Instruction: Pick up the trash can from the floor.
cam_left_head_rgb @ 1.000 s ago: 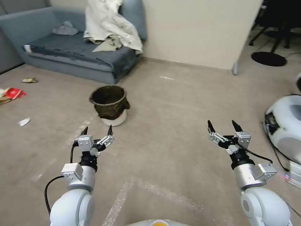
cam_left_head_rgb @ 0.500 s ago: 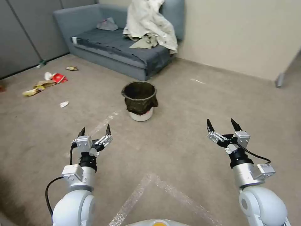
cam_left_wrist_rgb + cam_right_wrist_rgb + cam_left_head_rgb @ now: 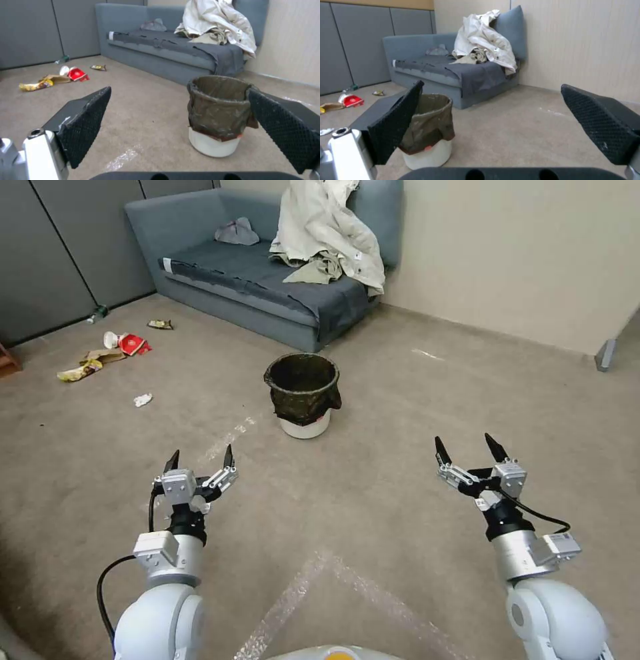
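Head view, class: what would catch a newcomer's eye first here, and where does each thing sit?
The trash can stands upright on the floor, centre, ahead of both arms, its dark bag folded over the rim. Nearer the camera, the left claw and right claw hang open above the carpet, clear of it. Behind stands a grey sofa draped with pale cloth; litter lies far left.

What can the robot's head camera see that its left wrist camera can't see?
Only the head view takes in both arms: the left pincer and right pincer, both open, plus the tape lines near the robot. The left wrist view gives its own pincer's black pads up close. Both share the trash can, sofa and litter on the floor.
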Motion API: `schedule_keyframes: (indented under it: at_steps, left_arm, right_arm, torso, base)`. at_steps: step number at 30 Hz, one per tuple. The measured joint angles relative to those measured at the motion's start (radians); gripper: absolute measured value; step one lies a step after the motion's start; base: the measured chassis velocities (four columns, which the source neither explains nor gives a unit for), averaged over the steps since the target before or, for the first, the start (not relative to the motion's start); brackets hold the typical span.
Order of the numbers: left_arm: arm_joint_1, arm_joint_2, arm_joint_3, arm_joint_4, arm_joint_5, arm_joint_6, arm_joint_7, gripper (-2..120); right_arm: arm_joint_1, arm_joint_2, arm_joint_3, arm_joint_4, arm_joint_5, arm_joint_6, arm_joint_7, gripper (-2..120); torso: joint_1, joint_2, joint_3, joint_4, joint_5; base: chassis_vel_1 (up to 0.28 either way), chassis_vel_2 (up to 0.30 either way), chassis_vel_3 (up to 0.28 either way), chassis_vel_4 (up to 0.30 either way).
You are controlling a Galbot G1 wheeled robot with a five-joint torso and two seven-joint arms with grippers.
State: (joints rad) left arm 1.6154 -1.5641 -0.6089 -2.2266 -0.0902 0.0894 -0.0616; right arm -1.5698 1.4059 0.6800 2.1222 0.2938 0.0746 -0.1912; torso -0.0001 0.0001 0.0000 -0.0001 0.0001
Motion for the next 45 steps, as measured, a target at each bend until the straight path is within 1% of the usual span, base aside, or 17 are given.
schedule_keyframes:
  at_steps: [11, 16, 21, 24, 32, 33, 36, 37, 38, 40, 41, 44, 45]
  left_arm:
    - [-0.009, 0.002, -0.002, 0.011, 0.002, -0.011, -0.007, 100]
    - [-0.014, 0.003, -0.001, 0.019, 0.000, -0.014, -0.007, 100]
    - [-0.021, 0.006, -0.001, 0.029, -0.005, -0.014, -0.008, 100]
    - [-0.026, 0.008, -0.001, 0.033, -0.007, -0.014, -0.008, 100]
    - [-0.036, 0.012, -0.002, 0.045, -0.010, -0.017, -0.010, 100]
    - [-0.038, 0.013, -0.002, 0.048, -0.011, -0.019, -0.012, 100]
    - [-0.042, 0.015, 0.000, 0.054, -0.014, -0.020, -0.016, 100]
    - [-0.044, 0.016, 0.000, 0.056, -0.015, -0.020, -0.017, 100]
    - [-0.050, 0.019, 0.002, 0.058, -0.018, -0.020, -0.019, 100]
    - [-0.057, 0.022, 0.003, 0.058, -0.023, -0.016, -0.024, 100]
    - [-0.064, 0.027, 0.006, 0.059, -0.031, -0.005, -0.031, 100]
    - [-0.106, 0.056, 0.030, 0.066, -0.090, 0.072, -0.093, 100]
    - [-0.106, 0.056, 0.030, 0.066, -0.090, 0.072, -0.093, 100]
  right_arm:
    - [-0.001, 0.001, -0.004, 0.001, 0.001, 0.000, -0.008, 100]
    - [0.000, 0.003, -0.006, 0.001, 0.001, -0.001, -0.010, 100]
    - [0.002, 0.005, -0.008, 0.000, 0.000, -0.003, -0.011, 100]
    - [0.003, 0.005, -0.009, 0.000, 0.000, -0.004, -0.012, 100]
    - [0.007, 0.008, -0.012, -0.005, -0.002, -0.008, -0.014, 100]
    - [0.007, 0.009, -0.012, -0.006, -0.002, -0.007, -0.014, 100]
    - [0.008, 0.010, -0.013, -0.009, -0.003, -0.007, -0.018, 100]
    - [0.008, 0.010, -0.013, -0.009, -0.004, -0.006, -0.019, 100]
    - [0.010, 0.010, -0.013, -0.010, -0.004, -0.006, -0.020, 100]
    - [0.010, 0.010, -0.013, -0.010, -0.004, -0.006, -0.024, 100]
    - [0.012, 0.010, -0.013, -0.010, -0.004, -0.005, -0.027, 100]
    - [0.015, 0.009, -0.017, -0.010, -0.001, 0.002, -0.034, 100]
    - [0.015, 0.009, -0.017, -0.010, -0.001, 0.002, -0.034, 100]
  torso:
    - [0.000, 0.000, 0.000, 0.0003, 0.0000]
    - [0.000, 0.000, 0.000, -0.0001, 0.0000]
    - [0.000, 0.000, 0.000, 0.0003, 0.0001]
    - [0.000, 0.000, 0.000, 0.0001, -0.0003]
    - [0.000, 0.000, 0.000, 0.0003, 0.0002]
    - [0.000, 0.000, 0.000, 0.0002, -0.0003]
    - [0.000, 0.000, 0.000, 0.0000, 0.0001]
    - [0.000, 0.000, 0.000, -0.0001, -0.0004]
    - [0.000, 0.000, 0.000, 0.0000, 0.0000]
    - [0.000, 0.000, 0.000, 0.0002, 0.0003]
    - [0.000, 0.000, 0.000, 0.0003, -0.0002]
    - [0.000, 0.000, 0.000, 0.0002, 0.0000]
    - [0.000, 0.000, 0.000, 0.0002, 0.0000]
  base:
    - [-0.197, 0.189, 0.210, -0.198]
    - [-0.186, 0.174, 0.161, -0.185]
    - [-0.165, 0.186, 0.181, -0.175]
    - [-0.165, 0.182, 0.171, -0.204]
    - [-0.194, 0.195, 0.197, -0.185]
    - [-0.187, 0.183, 0.188, -0.172]
    - [-0.184, 0.169, 0.171, -0.176]
    - [-0.155, 0.166, 0.175, -0.177]
    - [-0.145, 0.172, 0.175, -0.146]
    - [-0.145, 0.139, 0.144, -0.146]
    - [-0.092, 0.139, 0.144, -0.089]
    - [-0.049, 0.077, 0.071, -0.059]
    - [-0.038, 0.051, 0.055, -0.023]
